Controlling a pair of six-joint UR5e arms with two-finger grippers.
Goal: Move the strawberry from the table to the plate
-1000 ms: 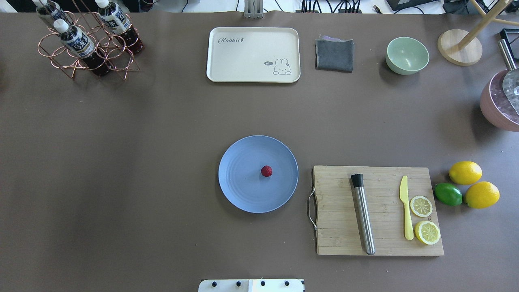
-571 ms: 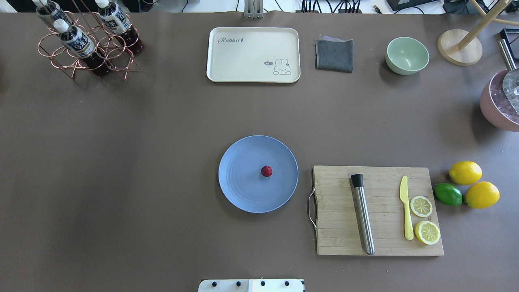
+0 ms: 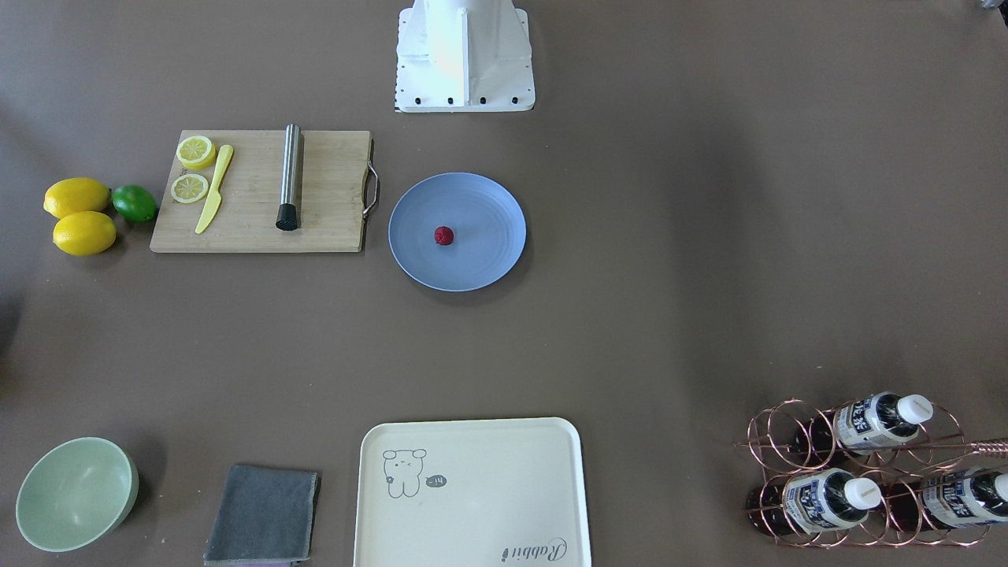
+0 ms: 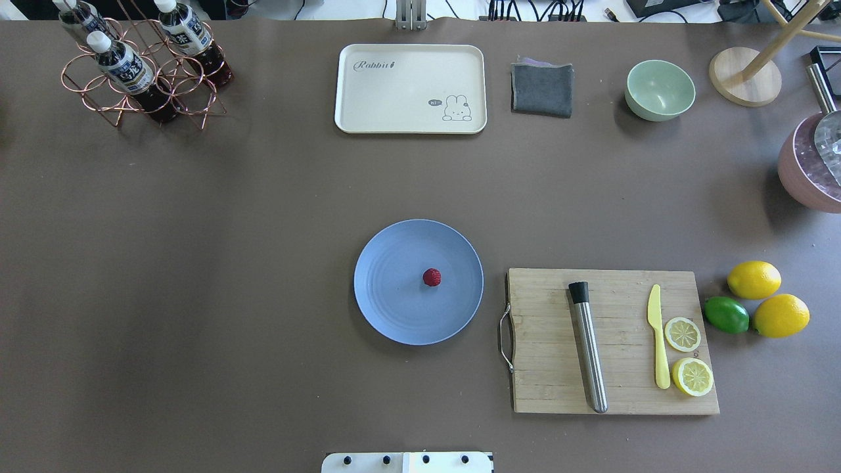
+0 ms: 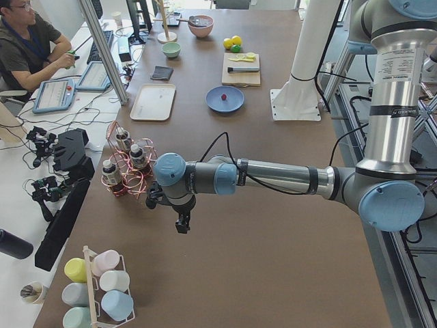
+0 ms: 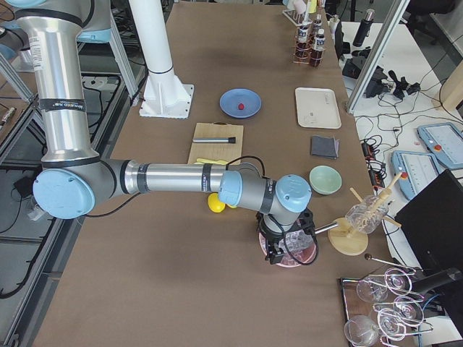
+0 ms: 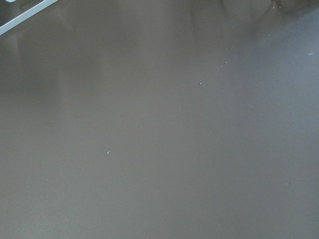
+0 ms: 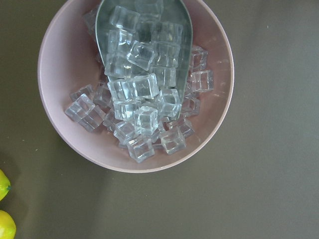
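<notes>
The small dark red strawberry (image 4: 431,277) (image 3: 444,235) lies on the blue plate (image 4: 394,302) (image 3: 482,256), slightly right of its centre in the overhead view, on the brown table (image 4: 197,263). Neither arm is near it. My left gripper (image 5: 181,224) hangs over the table's left end near the bottle rack; my right gripper (image 6: 277,253) hovers over the pink bowl at the right end. Both show only in the side views, so I cannot tell whether they are open or shut. The left wrist view holds only bare table.
Right of the plate lies a wooden cutting board (image 4: 614,341) with a steel muddler, yellow knife and lemon slices; two lemons (image 4: 753,279) and a lime beside it. At the far edge: cream tray (image 4: 410,89), grey cloth (image 4: 542,89), green bowl (image 4: 659,89), bottle rack (image 4: 141,66). Pink ice bowl (image 8: 134,84).
</notes>
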